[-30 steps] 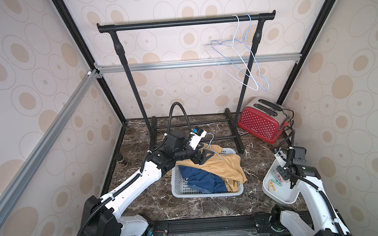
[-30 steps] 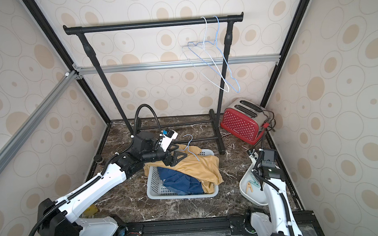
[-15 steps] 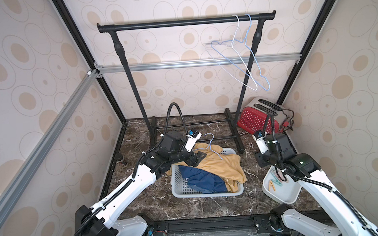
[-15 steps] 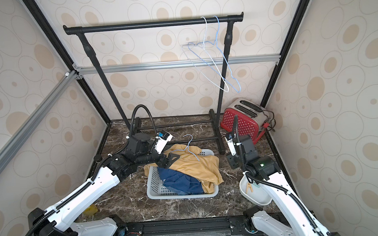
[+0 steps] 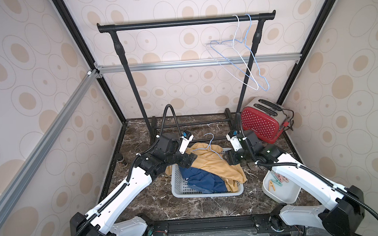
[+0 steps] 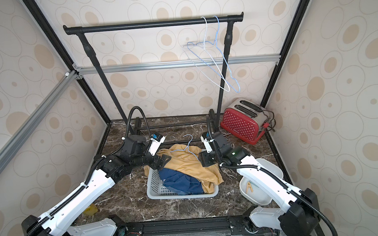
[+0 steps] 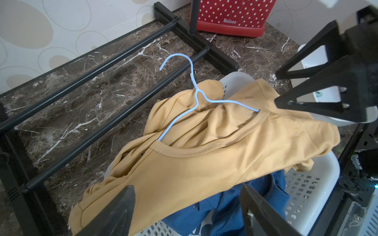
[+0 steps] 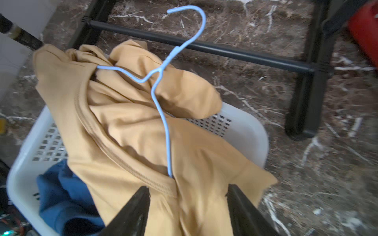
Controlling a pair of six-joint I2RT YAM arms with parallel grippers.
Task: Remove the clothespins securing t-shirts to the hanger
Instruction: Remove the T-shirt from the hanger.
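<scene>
Clothespins (image 5: 278, 179) sit in a tub (image 5: 285, 199) to the right of the right gripper (image 5: 228, 157). Yellow t-shirt (image 5: 211, 164) on its hanger (image 5: 212, 145) lies between that gripper and the left gripper (image 5: 188, 160), both spread, holding nothing.

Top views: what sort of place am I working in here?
Most likely a staged laundry corner inside a test booth: a black garment rack with wire hangers, a white laundry basket holding t-shirts, and wallpapered panels on an aluminium frame.

Cream wallpaper (image 5: 176, 2) with tan ovals covers the walls, crossed by a silver aluminium rail (image 5: 180, 64). A black metal garment rack (image 5: 177, 23) stands at the back of the dark brown marble worktop (image 5: 161, 201), a red white-dotted toaster (image 5: 259, 124) beside it.
</scene>
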